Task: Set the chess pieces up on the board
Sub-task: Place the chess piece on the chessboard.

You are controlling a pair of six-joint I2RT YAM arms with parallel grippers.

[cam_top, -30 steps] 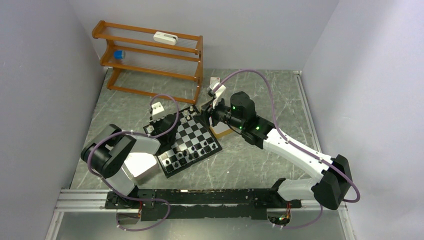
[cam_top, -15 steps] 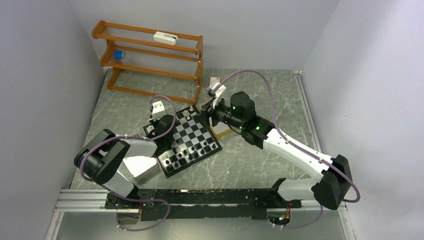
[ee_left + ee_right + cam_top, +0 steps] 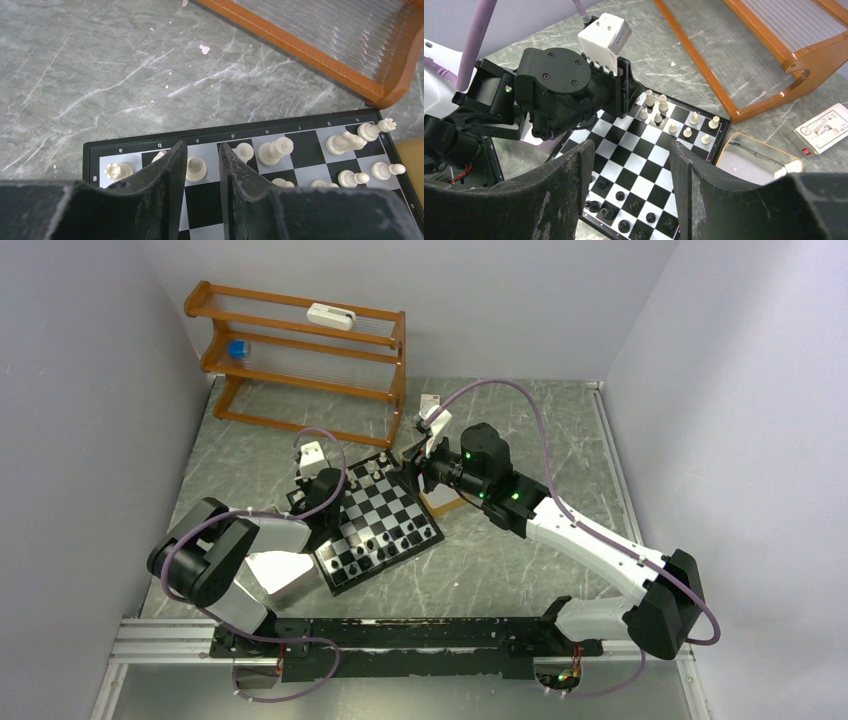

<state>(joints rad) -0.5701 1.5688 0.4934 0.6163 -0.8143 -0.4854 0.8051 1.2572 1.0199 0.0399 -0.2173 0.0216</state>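
The left end effector (image 3: 202,167) is low over the far left corner of the board (image 3: 150,143), its fingers (image 3: 172,175) parted by a narrow gap. One cream piece (image 3: 196,168) stands upright on a light square in that gap. It sits close against the left finger, with board showing on its other side, and I cannot tell whether it touches the finger. More cream pieces (image 3: 275,150) stand along the far two rows, running off to the right.

The right end effector (image 3: 630,150) hovers above the right side of the board with its fingers spread wide and nothing between them. Through the gap its camera shows black pieces (image 3: 620,195) grouped at the near end.

The board (image 3: 385,515) lies flat on the bench (image 3: 520,570), turned at an angle, between the two arms. A shallow tan box with a pale inside lies just beside its far right edge, with a small printed white box beyond that. A wooden rack (image 3: 300,350) stands at the far left, its foot near the board's far corner.
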